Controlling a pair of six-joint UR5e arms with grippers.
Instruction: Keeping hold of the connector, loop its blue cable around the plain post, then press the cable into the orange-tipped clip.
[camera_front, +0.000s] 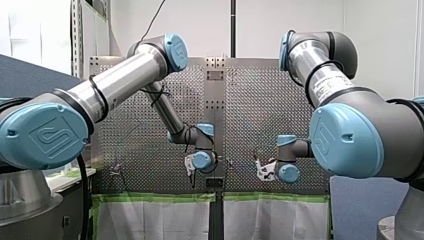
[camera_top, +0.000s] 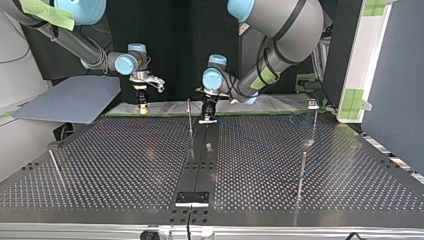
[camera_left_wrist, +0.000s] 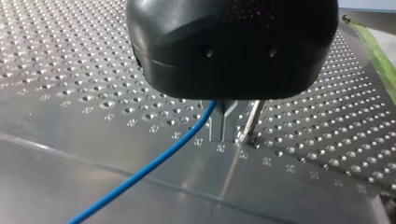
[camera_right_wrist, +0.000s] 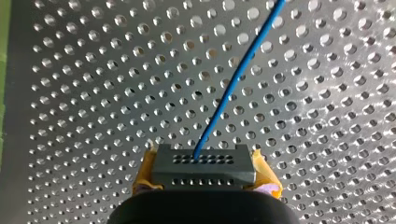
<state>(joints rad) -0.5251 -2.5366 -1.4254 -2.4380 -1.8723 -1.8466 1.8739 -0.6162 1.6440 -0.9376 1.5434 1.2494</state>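
Fingers (camera_right_wrist: 145, 176), yellow-padded, of my right gripper (camera_right_wrist: 203, 179) clamp the dark rectangular connector (camera_right_wrist: 203, 164); its thin blue cable (camera_right_wrist: 236, 79) crosses the perforated metal table (camera_right_wrist: 93, 93).

a robotics lab cell: my left arm (camera_front: 120, 82) and my right arm (camera_front: 325, 75), both industrial ur5e arms, reach over a perforated metal worktop (camera_top: 125, 165); green-taped white sheets (camera_front: 155, 217) hang at the front view's 6 o'clock, white wall (camera_front: 200, 25) at 12 o'clock.
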